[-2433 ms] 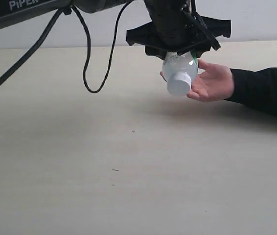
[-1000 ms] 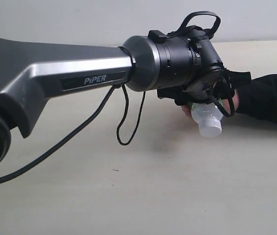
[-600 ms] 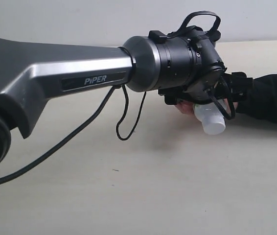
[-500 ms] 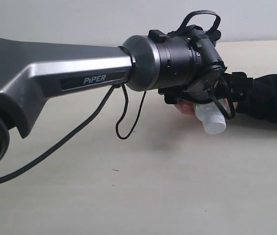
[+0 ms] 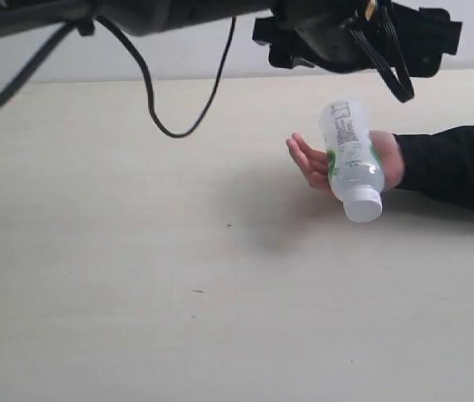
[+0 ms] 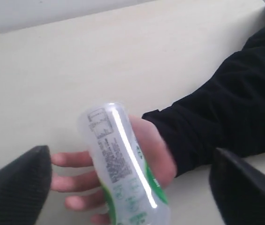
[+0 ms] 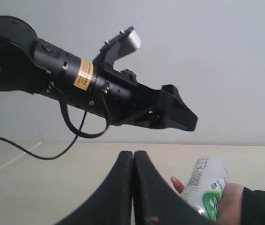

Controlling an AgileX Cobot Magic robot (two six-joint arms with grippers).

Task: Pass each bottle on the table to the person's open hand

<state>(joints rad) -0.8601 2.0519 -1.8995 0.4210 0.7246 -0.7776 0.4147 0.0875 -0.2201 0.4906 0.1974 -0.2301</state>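
Observation:
A slim clear bottle [image 5: 350, 159] with a green-and-white label and a white cap [image 5: 363, 205] lies in the person's open hand [image 5: 308, 163], cap end tilted down toward the table [image 5: 136, 293]. My left gripper [image 5: 354, 42] hangs above it, open and apart from it. In the left wrist view the bottle [image 6: 123, 164] rests across the palm [image 6: 156, 150], far below and between the wide-spread black fingers [image 6: 15, 187]. My right gripper [image 7: 133, 157] is shut on nothing, off to the side of the bottle [image 7: 207, 187]. No other bottle shows.
The person's black sleeve [image 5: 463, 163] reaches in over the table from the right. A black cable [image 5: 178, 126] loops down from the left arm above the table's far part. A pale wall stands behind the table.
The left gripper opened, let go of the bottle and rose well above the hand. The bottle now lies free in the palm. The right gripper stayed shut.

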